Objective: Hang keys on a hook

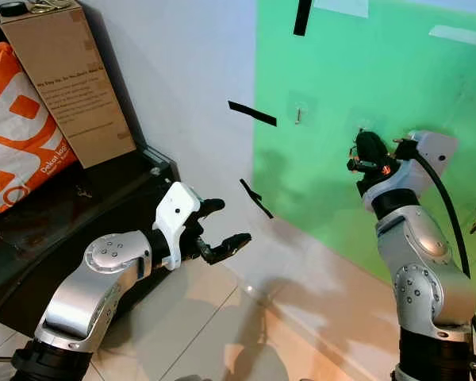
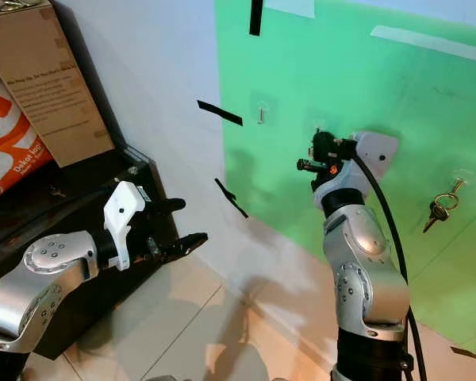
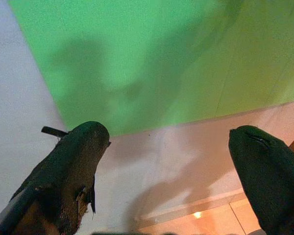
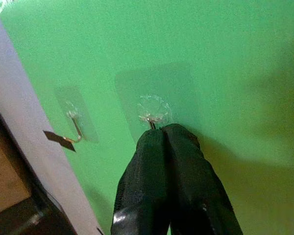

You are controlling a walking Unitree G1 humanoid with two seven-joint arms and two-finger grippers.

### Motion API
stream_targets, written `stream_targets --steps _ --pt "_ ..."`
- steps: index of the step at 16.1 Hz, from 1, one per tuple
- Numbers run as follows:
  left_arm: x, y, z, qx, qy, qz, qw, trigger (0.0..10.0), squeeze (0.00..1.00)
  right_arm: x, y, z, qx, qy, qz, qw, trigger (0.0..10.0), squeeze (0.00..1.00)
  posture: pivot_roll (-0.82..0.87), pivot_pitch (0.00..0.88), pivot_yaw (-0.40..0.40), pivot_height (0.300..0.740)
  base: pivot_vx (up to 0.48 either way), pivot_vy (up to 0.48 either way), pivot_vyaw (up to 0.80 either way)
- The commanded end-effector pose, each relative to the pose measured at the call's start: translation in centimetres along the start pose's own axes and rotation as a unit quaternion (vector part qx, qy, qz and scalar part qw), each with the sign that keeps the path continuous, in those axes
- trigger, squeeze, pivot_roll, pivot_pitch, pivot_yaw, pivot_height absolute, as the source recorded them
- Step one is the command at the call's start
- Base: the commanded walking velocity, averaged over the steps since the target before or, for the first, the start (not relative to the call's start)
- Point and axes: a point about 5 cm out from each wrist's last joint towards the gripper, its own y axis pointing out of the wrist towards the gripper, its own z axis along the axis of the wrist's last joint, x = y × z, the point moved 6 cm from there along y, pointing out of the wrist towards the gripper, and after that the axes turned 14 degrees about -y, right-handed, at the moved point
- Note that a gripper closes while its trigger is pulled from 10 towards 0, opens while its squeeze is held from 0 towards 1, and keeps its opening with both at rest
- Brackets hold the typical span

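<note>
A bunch of keys (image 2: 439, 208) hangs from a clear adhesive hook (image 2: 458, 181) far right on the green wall. My right gripper (image 2: 320, 148) is raised against the wall with its fingers shut, their tips touching a second clear hook (image 4: 152, 116); I see nothing held between them. A third clear hook (image 4: 74, 126) with a bare metal prong sits further left, also seen in the eye view (image 2: 260, 113). My left gripper (image 1: 222, 226) is open and empty, held low in front of the white wall, well away from the hooks.
A black cabinet (image 1: 71, 206) stands at the left with a cardboard box (image 1: 63, 71) and an orange bag (image 1: 16, 135) on it. Black tape strips (image 1: 251, 113) are stuck on the wall. Tiled floor (image 1: 222, 333) lies below.
</note>
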Motion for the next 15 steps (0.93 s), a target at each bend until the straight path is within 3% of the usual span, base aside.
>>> stream_targets --steps 1,5,9,15 --pt "0.1 -0.2 0.5 0.002 0.007 -0.001 1.0 10.0 0.0 -0.4 -0.3 -3.0 -0.061 -0.024 0.007 0.998 10.0 0.0 -0.03 0.0 0.067 0.74 0.0 0.0 0.0" --pt "0.0 -0.2 0.5 0.002 0.008 -0.001 1.0 10.0 0.0 -0.7 -1.4 -5.8 -0.114 -0.046 0.022 0.992 10.0 0.0 -0.04 0.0 0.07 0.74 0.0 0.0 0.0" --pt "0.0 -0.3 0.6 0.002 0.011 -0.001 1.0 10.0 0.0 -0.8 -1.4 -6.1 -0.118 -0.046 0.023 0.992 10.0 0.0 -0.03 0.0 0.07 0.74 0.0 0.0 0.0" --pt "0.1 -0.3 0.5 -0.002 0.011 -0.004 1.0 10.0 0.0 -0.9 -1.7 -1.9 -0.012 -0.015 0.052 0.998 10.0 0.0 -0.04 0.0 0.078 0.74 0.0 0.0 0.0"
